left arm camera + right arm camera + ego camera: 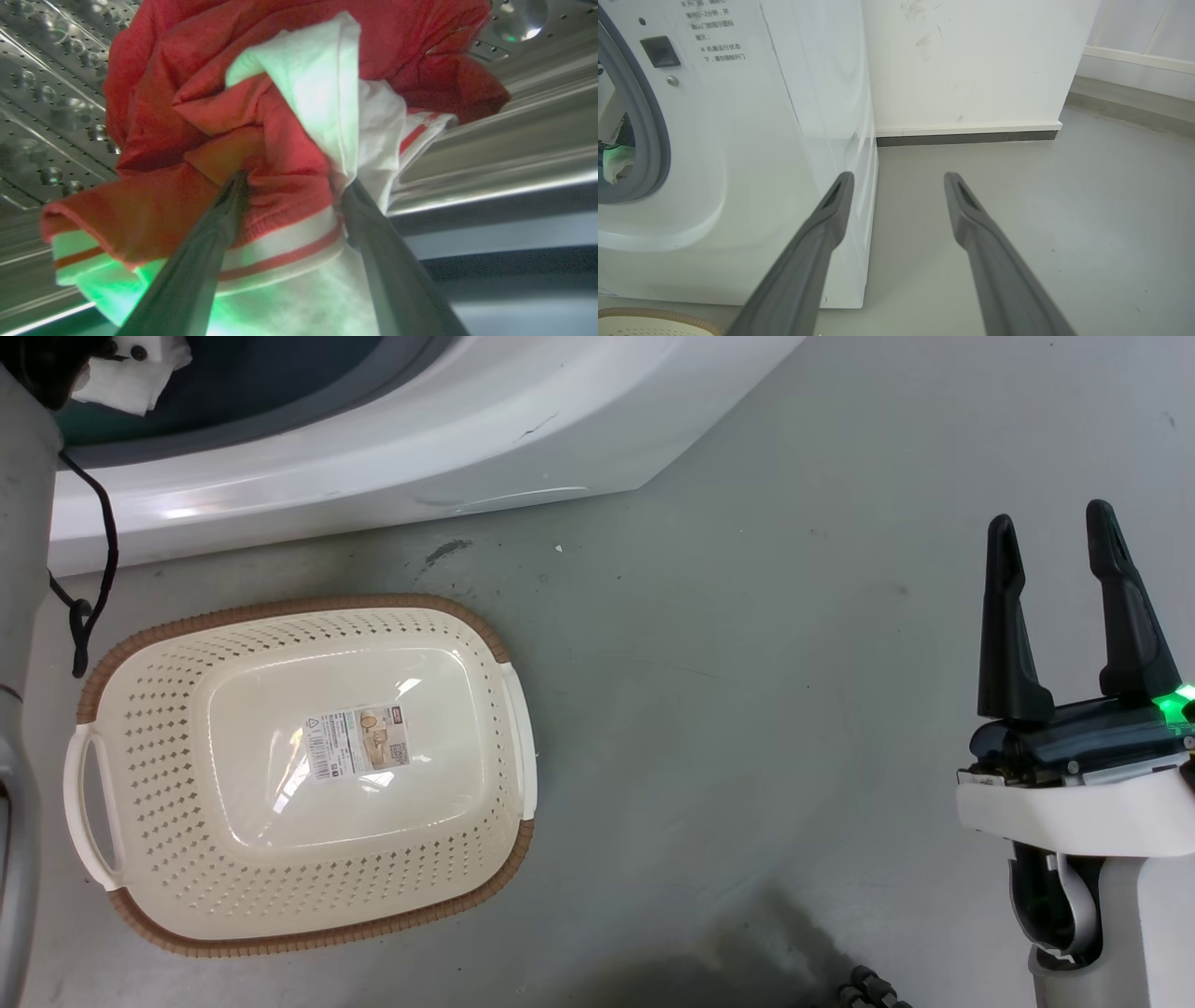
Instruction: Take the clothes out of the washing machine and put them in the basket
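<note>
Between the left jaws, clothes [289, 154] lie bunched.

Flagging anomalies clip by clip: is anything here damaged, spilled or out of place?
Only minor marks: a thin dark crack-like line on the washing machine front, a dark smudge on the floor before it, and scuffs on the wall. The basket sits upright; nothing spilled.
</note>
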